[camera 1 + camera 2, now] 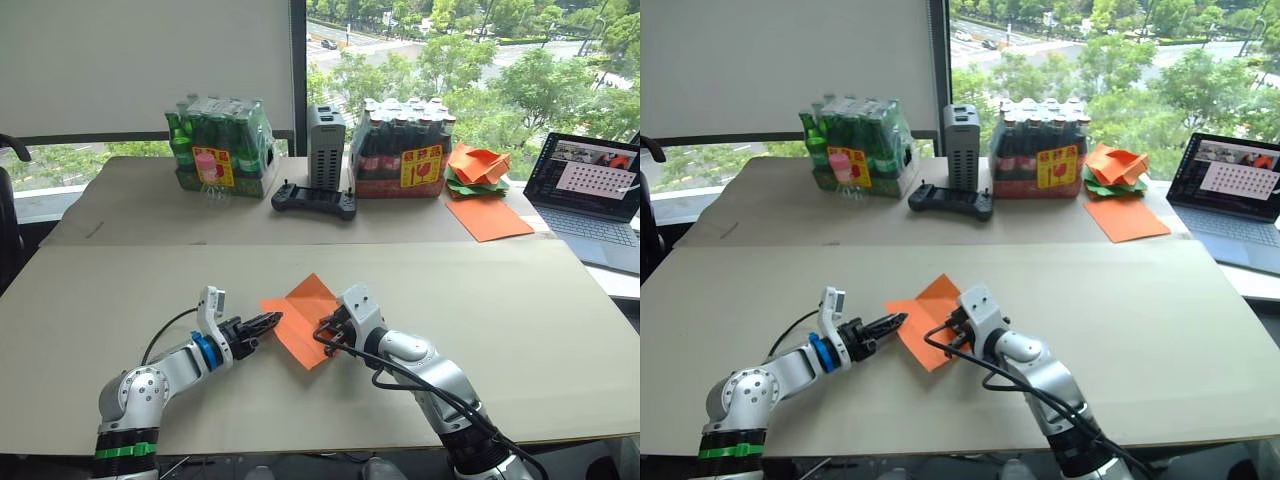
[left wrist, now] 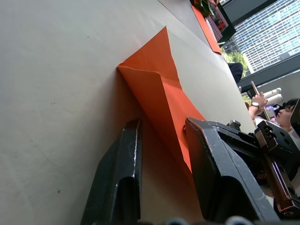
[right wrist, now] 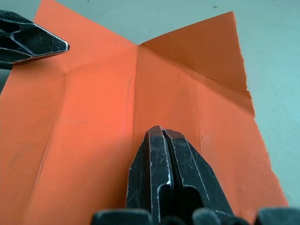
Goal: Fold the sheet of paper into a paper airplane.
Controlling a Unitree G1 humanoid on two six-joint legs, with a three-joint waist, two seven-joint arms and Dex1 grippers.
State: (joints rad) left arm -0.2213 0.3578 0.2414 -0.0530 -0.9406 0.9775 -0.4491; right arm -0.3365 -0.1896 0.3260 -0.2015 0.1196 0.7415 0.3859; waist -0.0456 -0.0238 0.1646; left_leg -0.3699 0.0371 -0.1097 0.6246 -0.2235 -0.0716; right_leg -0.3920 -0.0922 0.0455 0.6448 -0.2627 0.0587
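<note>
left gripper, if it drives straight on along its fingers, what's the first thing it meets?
The sheet of paper. The left gripper, fingers open, points right at its near edge. Beyond the sheet sits the right gripper, though depth there is unclear.

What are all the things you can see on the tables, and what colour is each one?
sheet of paper: one, orange, creased, on the near table between the two hands
smooth sheet: one, orange, flat on the far table, right side
heap of paper shapes: one, orange and green, behind the smooth sheet
pack of green bottles: one, far table, left
pack of dark bottles: one, red labels, far table, middle
grey box: one, upright between the packs
black controller: one, in front of the grey box
laptop: one, open, far right
left hand: black fingers open at the paper's left edge
right hand: black fingers shut, resting on the paper
</note>
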